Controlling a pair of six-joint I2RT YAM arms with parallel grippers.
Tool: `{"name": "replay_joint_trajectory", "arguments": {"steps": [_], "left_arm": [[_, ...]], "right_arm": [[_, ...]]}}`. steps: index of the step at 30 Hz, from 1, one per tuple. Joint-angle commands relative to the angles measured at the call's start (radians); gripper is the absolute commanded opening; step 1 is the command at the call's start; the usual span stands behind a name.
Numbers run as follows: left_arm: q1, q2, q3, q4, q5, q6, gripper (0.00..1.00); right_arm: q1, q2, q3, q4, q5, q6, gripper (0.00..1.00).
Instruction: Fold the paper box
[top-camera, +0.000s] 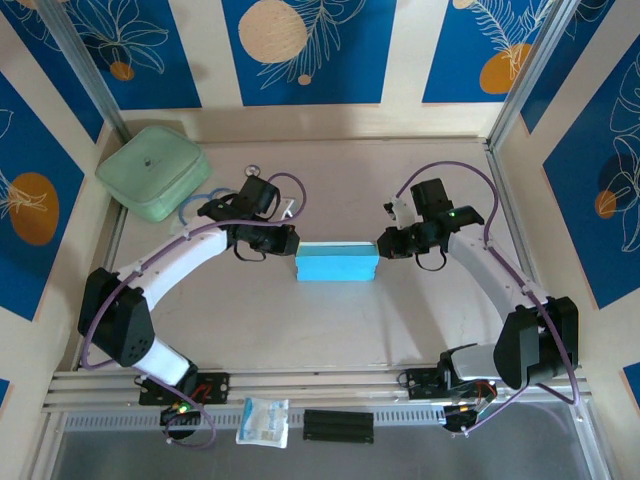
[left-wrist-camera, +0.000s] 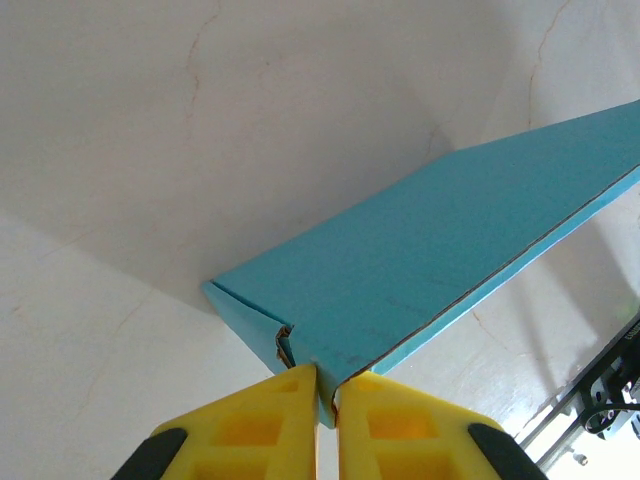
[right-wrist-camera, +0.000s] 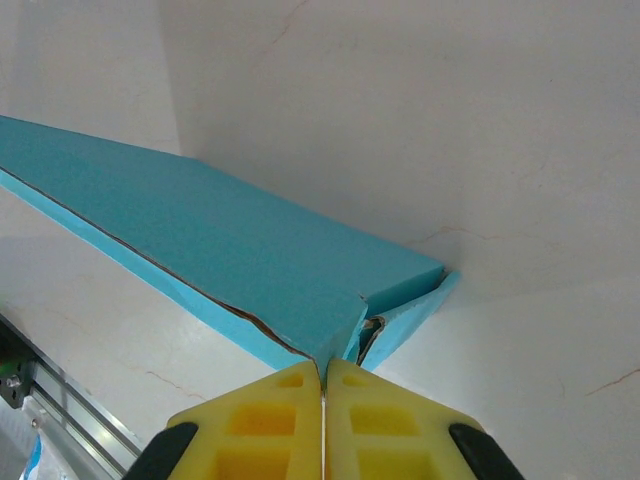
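The folded blue paper box (top-camera: 337, 264) is held up above mid-counter with its flaps shut. The left tool (top-camera: 292, 243) and the right tool (top-camera: 382, 245) each pinch one end of it, fingers narrow on the cardboard. A closed green case (top-camera: 153, 172) sits in the far left corner.

Paper box (left-wrist-camera: 430, 270): thin card, smooth matt sky-blue face, with a raw brownish cut edge and some fraying at the corner. Left gripper (left-wrist-camera: 326, 385) and right gripper (right-wrist-camera: 322, 370) are moulded yellow plastic with a dull sheen, and black rubbery-looking patches at the sides. The table (top-camera: 250, 330) is pale and matt, faintly veined like stone. Front rail (top-camera: 330, 388) is bare grey metal. The green case (top-camera: 153, 172) looks soft, a satin finish. Small packet (top-camera: 263, 421) is shiny clear film.
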Motion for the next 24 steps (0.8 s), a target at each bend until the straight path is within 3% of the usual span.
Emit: {"name": "replay_joint_trajectory", "arguments": {"steps": [1,24], "left_arm": [[-0.008,0.004,-0.014,-0.002,0.025,-0.005,0.12],[-0.013,-0.003,-0.095,0.026,0.025,-0.017,0.11]], "right_arm": [[0.012,0.007,0.018,-0.033,0.007,0.008,0.07],[0.037,0.010,-0.030,-0.048,0.048,-0.011,0.09]]}}
